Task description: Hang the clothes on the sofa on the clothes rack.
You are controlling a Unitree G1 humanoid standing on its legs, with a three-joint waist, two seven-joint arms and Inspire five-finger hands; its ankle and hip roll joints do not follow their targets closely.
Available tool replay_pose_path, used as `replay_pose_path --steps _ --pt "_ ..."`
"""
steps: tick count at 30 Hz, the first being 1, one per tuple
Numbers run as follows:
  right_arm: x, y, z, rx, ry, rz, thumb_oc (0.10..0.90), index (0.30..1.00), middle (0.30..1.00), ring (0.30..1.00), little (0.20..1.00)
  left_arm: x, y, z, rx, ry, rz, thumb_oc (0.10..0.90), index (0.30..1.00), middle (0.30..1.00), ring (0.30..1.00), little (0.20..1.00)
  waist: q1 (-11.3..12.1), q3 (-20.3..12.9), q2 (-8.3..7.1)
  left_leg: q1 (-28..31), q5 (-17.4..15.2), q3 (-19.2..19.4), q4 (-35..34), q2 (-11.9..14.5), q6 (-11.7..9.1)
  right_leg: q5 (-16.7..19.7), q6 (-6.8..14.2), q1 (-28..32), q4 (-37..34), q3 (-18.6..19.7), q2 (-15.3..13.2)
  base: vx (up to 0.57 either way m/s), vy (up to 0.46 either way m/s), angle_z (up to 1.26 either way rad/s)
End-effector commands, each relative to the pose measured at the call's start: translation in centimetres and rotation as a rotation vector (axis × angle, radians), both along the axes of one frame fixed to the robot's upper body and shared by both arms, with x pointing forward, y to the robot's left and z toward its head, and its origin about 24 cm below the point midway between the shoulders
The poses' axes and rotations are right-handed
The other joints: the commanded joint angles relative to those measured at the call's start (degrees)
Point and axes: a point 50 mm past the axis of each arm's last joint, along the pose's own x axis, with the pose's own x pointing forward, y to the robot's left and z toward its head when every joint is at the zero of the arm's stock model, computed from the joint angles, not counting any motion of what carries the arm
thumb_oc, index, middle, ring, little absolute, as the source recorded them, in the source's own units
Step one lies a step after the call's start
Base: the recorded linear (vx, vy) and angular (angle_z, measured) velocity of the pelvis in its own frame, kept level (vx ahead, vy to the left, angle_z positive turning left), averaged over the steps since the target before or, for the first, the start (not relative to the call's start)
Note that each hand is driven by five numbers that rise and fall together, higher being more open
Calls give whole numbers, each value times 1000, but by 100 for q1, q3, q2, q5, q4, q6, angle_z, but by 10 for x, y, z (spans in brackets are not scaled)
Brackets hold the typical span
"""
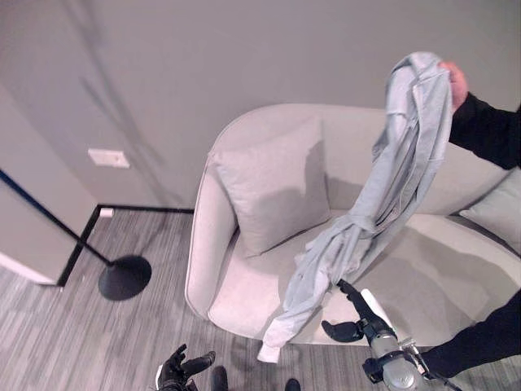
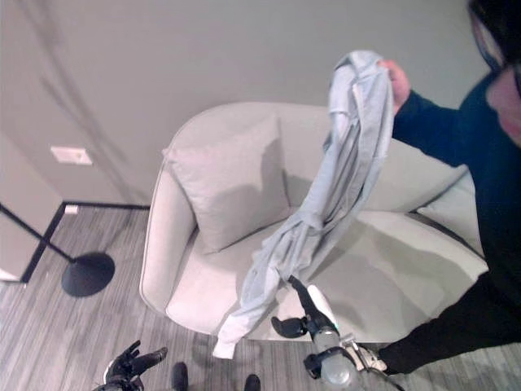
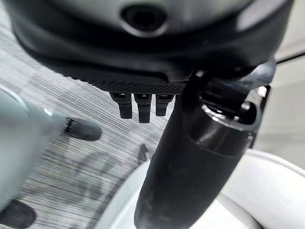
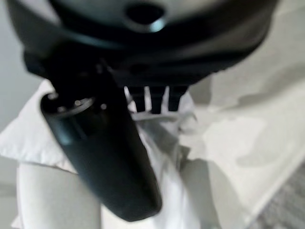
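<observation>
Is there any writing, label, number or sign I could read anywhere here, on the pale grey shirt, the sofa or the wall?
None can be read.
Pale grey shirt: no print shows.
Light beige fabric sofa: no label shows.
White wall plate: blank as far as I can tell.

No legible text, label, brand mark, number or sign appears in any view. The pale garment (image 1: 383,195), the light sofa (image 1: 456,277) and its cushion (image 1: 273,183) bear no visible print. The white wall plate (image 1: 108,158) is blank as far as can be told.
</observation>
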Motion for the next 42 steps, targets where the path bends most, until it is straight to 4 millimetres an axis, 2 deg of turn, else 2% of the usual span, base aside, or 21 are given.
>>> replay_pose_path --steps 1,6,32,39,41,42 --pt "25 33 22 55 -151 149 800 900 900 900 900 7 1 1 36 3 -96 800 900 900 900 900 152 -243 -182 -72 9 -38 126 422 -247 -154 461 -88 319 358 -553 34 5 -18" --pt "19 40 17 53 -126 172 800 900 900 900 900 8 -2 1 42 7 -117 800 900 900 900 900 105 -284 -160 78 -58 31 110 396 -235 -165 479 -22 348 402 -574 17 8 -4" --pt "15 37 12 8 -110 157 800 900 900 900 900 0 -6 -2 49 34 -158 800 900 900 900 900 52 -350 -103 333 -248 119 44 306 -210 -160 535 135 317 417 -668 13 4 -2" --pt "13 31 9 -43 -102 153 800 900 900 900 900 -2 -6 -2 48 39 -152 800 900 900 900 900 57 -352 -113 356 -282 109 44 304 -214 -164 535 176 285 405 -657 5 1 0" --pt "14 24 9 -83 -107 135 800 900 900 900 900 -2 -6 -2 50 33 -153 800 900 900 900 900 60 -340 -112 375 -298 105 44 307 -213 -176 541 189 287 396 -660 46 10 0" --pt "16 12 10 -119 -115 84 800 900 900 900 900 0 -5 -1 55 23 -148 800 900 900 900 900 60 -290 -121 350 -349 82 170 297 -196 -194 542 190 325 414 -674 0 0 0"
